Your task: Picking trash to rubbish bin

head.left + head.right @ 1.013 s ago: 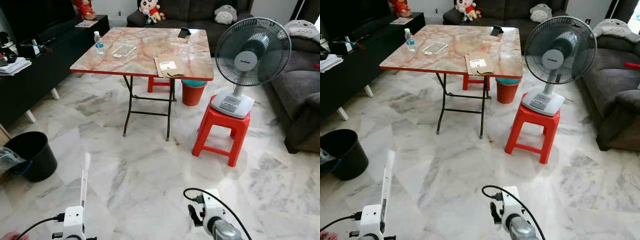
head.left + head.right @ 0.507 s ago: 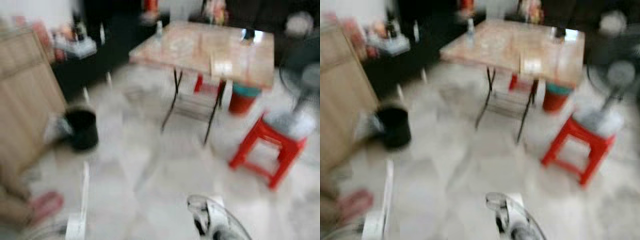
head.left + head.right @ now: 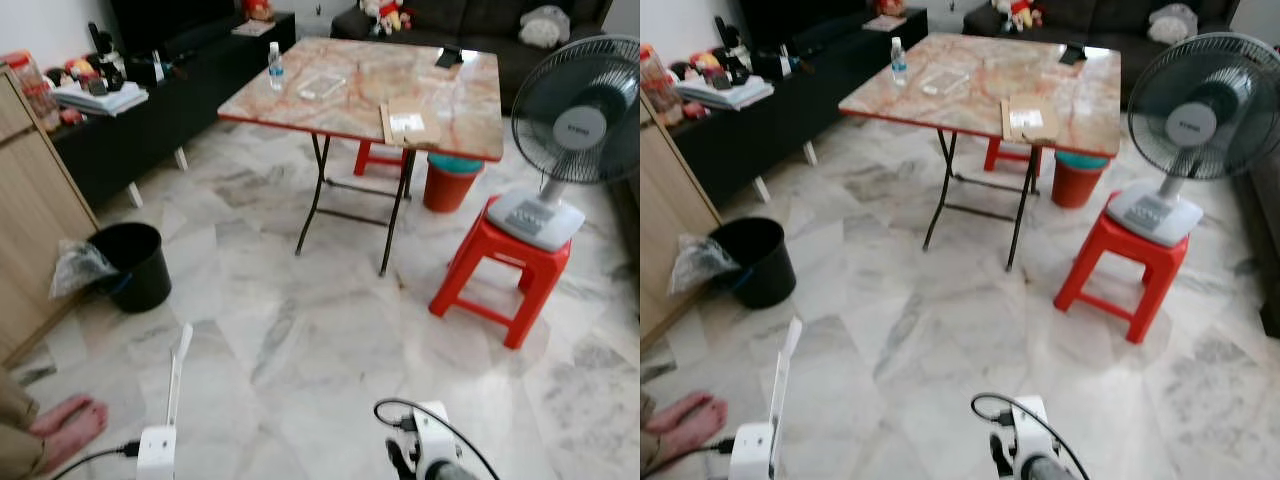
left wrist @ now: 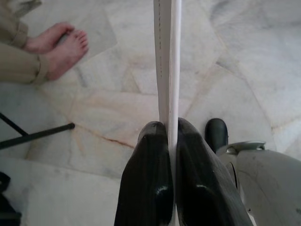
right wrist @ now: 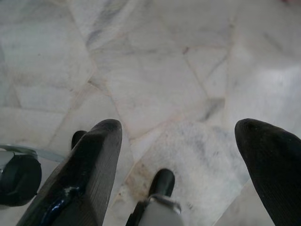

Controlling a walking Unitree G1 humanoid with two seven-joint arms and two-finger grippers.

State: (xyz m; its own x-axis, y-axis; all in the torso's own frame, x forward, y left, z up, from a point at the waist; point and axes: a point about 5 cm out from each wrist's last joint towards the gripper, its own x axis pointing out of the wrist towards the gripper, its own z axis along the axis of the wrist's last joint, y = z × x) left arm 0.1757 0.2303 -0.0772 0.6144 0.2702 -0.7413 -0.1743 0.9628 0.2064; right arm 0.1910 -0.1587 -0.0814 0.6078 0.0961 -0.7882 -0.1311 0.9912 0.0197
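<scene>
Left gripper (image 4: 170, 141) pinches 1 thin white flat piece of trash (image 4: 167, 61) edge-on between both fingers; the piece stands up from the grip over marble floor (image 3: 330, 340). Right gripper (image 5: 181, 155) spread wide, holding nothing, low at the robot's front. Step judged: carrying trash to the bin. Black rubbish bin (image 3: 132, 264) stands ahead and to the left, near a wooden cabinet (image 3: 25, 220), well apart from the trash. Next: turn left, approach, bring the gripper over the rim. A person's bare feet (image 3: 68, 428) lie close on the left
</scene>
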